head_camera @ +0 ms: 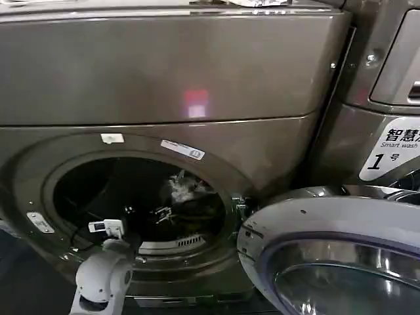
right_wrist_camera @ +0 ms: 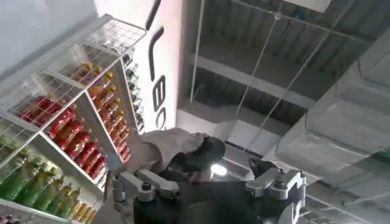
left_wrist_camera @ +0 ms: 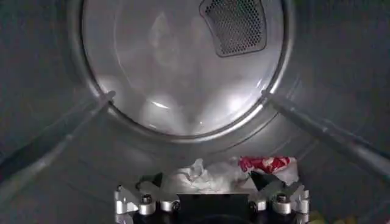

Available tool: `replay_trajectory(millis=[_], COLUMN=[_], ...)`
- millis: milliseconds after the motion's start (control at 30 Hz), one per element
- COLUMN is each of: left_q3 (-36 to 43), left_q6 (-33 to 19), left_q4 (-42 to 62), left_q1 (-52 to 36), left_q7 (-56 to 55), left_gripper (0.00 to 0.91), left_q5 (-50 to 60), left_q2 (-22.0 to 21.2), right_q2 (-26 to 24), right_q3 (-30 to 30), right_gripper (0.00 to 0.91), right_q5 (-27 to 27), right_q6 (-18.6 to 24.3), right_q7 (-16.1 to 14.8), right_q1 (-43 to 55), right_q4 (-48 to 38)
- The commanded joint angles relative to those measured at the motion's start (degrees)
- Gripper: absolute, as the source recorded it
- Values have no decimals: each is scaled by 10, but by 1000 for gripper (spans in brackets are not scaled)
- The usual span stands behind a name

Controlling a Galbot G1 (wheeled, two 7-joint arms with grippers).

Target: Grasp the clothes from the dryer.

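Clothes [left_wrist_camera: 210,173] are what the robot wants, and they lie low in the drum of the big dryer [head_camera: 164,79]. Its round door [head_camera: 335,226] hangs wide open on the right. The left gripper [left_wrist_camera: 210,189] is reaching deep inside, fingers spread wide and holding nothing, with the white and red cloth just past its tips. Next it should push in a bit more and squeeze. The right gripper [right_wrist_camera: 210,182] waits, pointing up, also holding nothing.

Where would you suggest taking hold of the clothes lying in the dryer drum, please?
Probably the crumpled white folds of the clothes, raised on the drum floor ahead of the left gripper. Come straight in through the dryer port, jaws open either side of that ridge.
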Motion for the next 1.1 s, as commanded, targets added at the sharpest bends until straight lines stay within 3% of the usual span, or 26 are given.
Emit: replay_trajectory(millis=[33,100,200,233,333,400,567,667,833,1100], left_q3=[5,7,7,4,-15,-20,-26,-36,-34,-27], left_q6=[28,28,28,22,-89,-154,-258,-375,-420,-453], left_q4=[75,99,116,122,127,123,108,113,103,123], left_q1=[-55,-75,-92,-93,-84,-82,-98,-119,-148,-190], left_q7=[2,20,139,225,402,469,574,605,659,795], left_gripper=[907,907,907,907,907,907,907,907,907,907], left_q5=[41,91,239,324,561,627,705,763,779,767], left_q2=[-8,-11,-8,-5,-9,-5,-6,-12,-18,-30], right_q2=[0,1,3,4,3,2,2,3,4,4], right_q3=[0,-1,-2,-1,1,1,-1,-1,0,-8], right_gripper=[907,907,907,907,907,907,907,907,907,907], right_q5=[0,0,0,0,0,0,0,0,0,-2], right_q6=[0,0,0,0,0,0,0,0,1,2], right_q7=[0,0,0,0,0,0,0,0,-1,0], right_q1=[1,1,1,0,-2,-2,-1,-1,-3,5], right_q4=[2,2,3,4,3,3,4,4,1,-1])
